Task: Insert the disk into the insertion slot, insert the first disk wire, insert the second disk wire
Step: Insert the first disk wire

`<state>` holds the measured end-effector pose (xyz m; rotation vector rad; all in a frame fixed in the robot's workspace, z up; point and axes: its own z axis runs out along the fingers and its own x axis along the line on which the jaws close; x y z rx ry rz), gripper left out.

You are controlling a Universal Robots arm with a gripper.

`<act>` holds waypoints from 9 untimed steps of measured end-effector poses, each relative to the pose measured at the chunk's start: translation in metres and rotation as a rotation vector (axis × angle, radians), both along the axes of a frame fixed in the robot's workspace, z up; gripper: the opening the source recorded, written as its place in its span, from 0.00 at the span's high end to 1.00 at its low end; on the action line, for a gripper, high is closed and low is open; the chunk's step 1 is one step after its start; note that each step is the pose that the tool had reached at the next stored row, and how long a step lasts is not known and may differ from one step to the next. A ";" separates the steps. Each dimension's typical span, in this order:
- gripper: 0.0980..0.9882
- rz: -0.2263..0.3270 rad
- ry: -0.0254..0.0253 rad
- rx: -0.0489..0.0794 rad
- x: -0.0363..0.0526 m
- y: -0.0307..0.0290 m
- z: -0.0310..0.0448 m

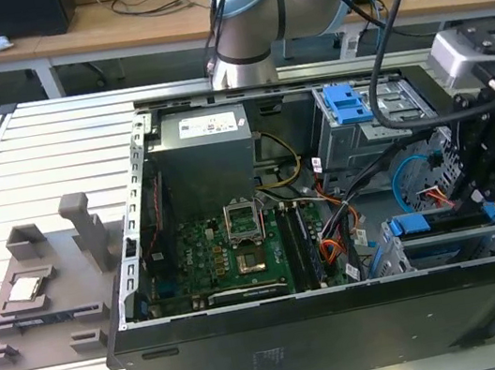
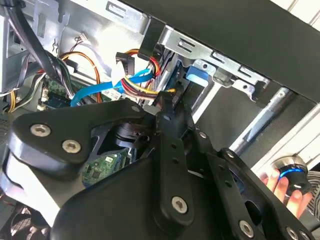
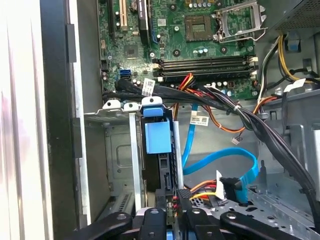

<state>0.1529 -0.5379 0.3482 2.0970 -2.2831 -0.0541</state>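
Disk [image 3: 159, 137] sits edge-on in the slot [image 3: 119, 155], blue frame tab at the cage mouth on the motherboard [image 3: 200, 40] side. It looks fully home, so I'd call the disk step done. Gripper [image 2: 164, 104] is down at the disk's rear edge, jaws drawn nearly together, apparently pinching a small black plug [image 3: 182, 194] on the red/yellow power lead [image 3: 205, 189]. Wires crowd the tips, so that's a read, not a certainty. A loose plug [image 3: 226, 184] on the same lead lies just beside the end of the blue cable [image 3: 225, 157]; can't tell if that cable is mated anywhere. Handling, as I judge it: the plug is light, hard, smooth plastic and could slip or twist in the pads. Best hold is across the broad flat faces of the body, never the wires. The lead looks stiff and springy, so it'll tug the plug off-axis. The connector is keyed and the mating tongue is likely brittle under angled load, so it wants a straight push. The disk is rigid and fairly heavy, and being caged it should take that push.
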 end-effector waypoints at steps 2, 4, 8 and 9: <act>0.85 0.000 0.0000 0.000 0.0000 0.0005 0.0152; 0.85 0.000 0.0000 0.000 0.0000 0.0007 0.0217; 0.85 0.000 0.0000 0.000 0.0000 0.0009 0.0281; 0.85 0.000 0.0000 0.000 0.0000 0.0011 0.0293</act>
